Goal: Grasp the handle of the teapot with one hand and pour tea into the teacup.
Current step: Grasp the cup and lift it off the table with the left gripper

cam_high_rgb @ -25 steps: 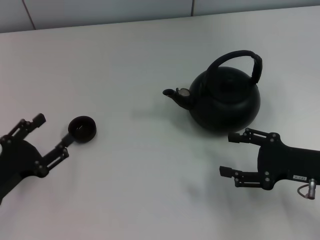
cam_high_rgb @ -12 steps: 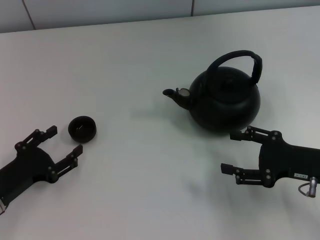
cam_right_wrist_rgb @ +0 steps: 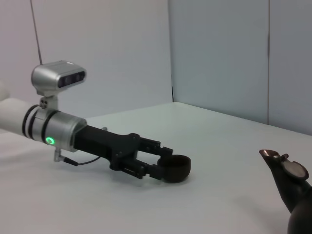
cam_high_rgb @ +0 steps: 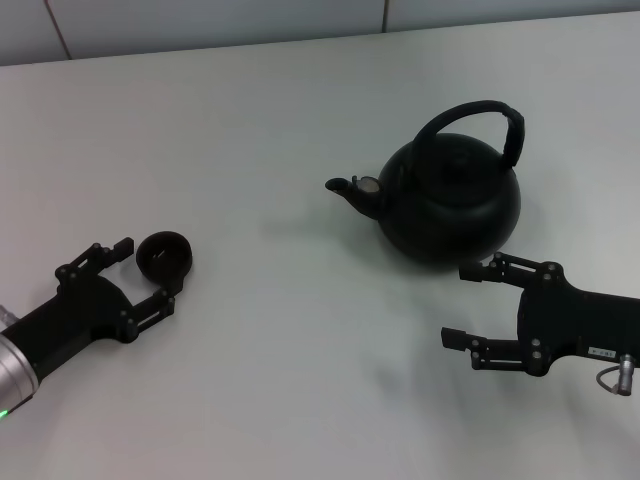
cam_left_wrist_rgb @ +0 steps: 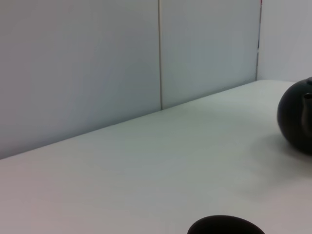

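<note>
Left wrist view crops teacup [cam_left_wrist_rgb: 225, 226] & teapot [cam_left_wrist_rgb: 296, 119] at frame edges; handle out of shot.

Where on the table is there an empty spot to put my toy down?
The widest bare patch is the middle of the table, between the teacup and the teapot. The far strip along the wall is bare too. It is crowded by the teacup, where the open left pincer reaches around it, and just in front of the teapot, where the open right pincer waits.

Both arms end in black linkage-fingered claws, the left claw [cam_high_rgb: 145, 273] behind a silver, green-lit wrist.
</note>
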{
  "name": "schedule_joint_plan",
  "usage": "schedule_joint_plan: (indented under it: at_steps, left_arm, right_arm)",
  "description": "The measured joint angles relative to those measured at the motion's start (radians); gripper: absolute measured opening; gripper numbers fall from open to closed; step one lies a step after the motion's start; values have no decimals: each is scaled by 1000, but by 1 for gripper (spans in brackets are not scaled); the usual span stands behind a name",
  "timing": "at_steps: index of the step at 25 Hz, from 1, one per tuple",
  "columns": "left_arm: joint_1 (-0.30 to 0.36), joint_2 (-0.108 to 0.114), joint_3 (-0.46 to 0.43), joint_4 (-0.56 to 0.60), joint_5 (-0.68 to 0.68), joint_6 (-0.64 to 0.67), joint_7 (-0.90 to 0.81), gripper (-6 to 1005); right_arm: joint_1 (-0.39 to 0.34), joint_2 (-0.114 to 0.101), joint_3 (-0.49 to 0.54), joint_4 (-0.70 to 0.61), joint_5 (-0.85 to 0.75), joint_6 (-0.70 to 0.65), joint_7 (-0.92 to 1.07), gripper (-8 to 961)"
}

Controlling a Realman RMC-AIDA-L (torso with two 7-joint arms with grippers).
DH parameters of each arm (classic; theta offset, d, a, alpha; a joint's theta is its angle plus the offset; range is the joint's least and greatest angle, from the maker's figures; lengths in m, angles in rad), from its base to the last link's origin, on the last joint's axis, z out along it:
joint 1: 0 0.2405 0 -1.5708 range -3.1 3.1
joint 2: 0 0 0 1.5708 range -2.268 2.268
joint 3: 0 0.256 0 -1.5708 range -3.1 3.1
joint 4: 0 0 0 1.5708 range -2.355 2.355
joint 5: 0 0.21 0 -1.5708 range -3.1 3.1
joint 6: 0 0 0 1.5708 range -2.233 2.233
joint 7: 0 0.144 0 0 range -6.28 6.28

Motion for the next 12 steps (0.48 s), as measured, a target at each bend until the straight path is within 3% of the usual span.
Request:
schedule_joint_plan:
  at_steps: [12]
  left_arm:
    - [-44, -2, -1, -15, 0, -48, -7, 706]
  right_arm:
    - [2, 0, 0, 0, 0, -2, 0, 825]
